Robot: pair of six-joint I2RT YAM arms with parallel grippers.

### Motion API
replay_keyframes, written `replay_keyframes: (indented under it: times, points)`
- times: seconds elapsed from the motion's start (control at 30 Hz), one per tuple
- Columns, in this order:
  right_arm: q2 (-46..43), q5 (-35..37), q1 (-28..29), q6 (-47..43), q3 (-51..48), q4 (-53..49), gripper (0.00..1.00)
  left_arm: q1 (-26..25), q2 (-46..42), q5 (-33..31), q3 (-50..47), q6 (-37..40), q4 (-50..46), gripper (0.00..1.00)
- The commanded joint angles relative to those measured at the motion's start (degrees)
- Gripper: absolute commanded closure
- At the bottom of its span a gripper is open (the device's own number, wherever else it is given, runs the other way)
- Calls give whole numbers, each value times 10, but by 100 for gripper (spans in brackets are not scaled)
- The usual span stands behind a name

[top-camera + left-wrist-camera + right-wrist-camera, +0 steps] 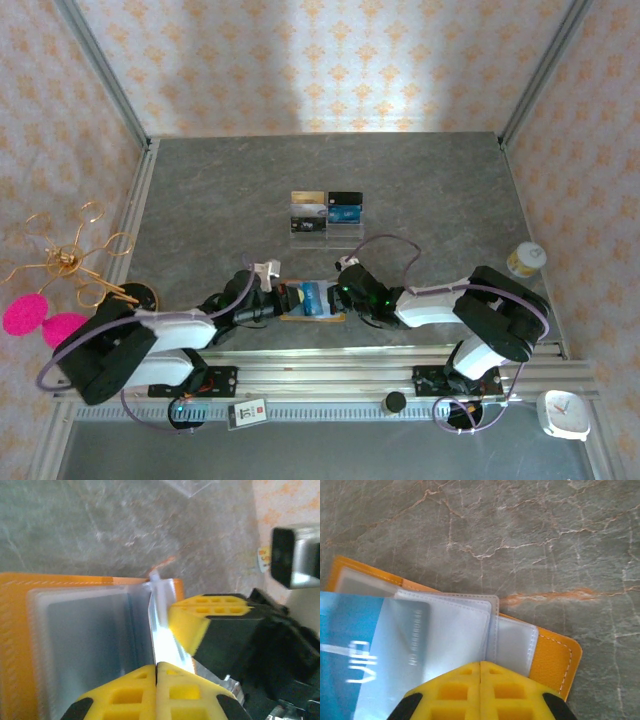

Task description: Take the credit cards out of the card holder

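Your arms reach inward, low over the card holder (312, 318); left fingers (147, 682) and right fingers (470, 682) are both pressed together; the display stand (327, 228) sits beyond.

Top view: soft, even overhead light, with a brighter patch on the back wall (330, 60). Shadows weak, detail low. Left wrist: heavy blur, blown-out glare streak along the clear sleeve (165, 640) edge. Right wrist: tabletop (530, 540) sharp, blue card (345, 650) motion-smeared, sleeves hazy white.
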Motion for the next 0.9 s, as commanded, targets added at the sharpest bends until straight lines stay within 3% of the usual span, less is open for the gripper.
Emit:
replay_keyframes:
  times: [0.0, 0.17, 0.37, 0.53, 0.67, 0.87]
  points:
    - [22, 43, 2, 17, -14, -67, 96, 16, -78, -38, -10, 36, -89, 100]
    - [0, 46, 1, -1, -11, -64, 86, 18, -141, -43, -7, 63, -144, 100]
    - [-77, 44, 1, -60, -7, -66, 62, 18, -130, -22, -3, 70, -123, 100]
    - [-155, 18, 2, -78, -17, -61, 53, 19, -150, 6, -1, 62, -66, 100]
    - [-226, -44, 0, -78, -35, -32, 45, 18, -165, 40, 7, 66, -30, 100]
    - [-262, -133, -22, -48, -59, 19, 39, 19, -180, 72, 4, 44, 43, 100]
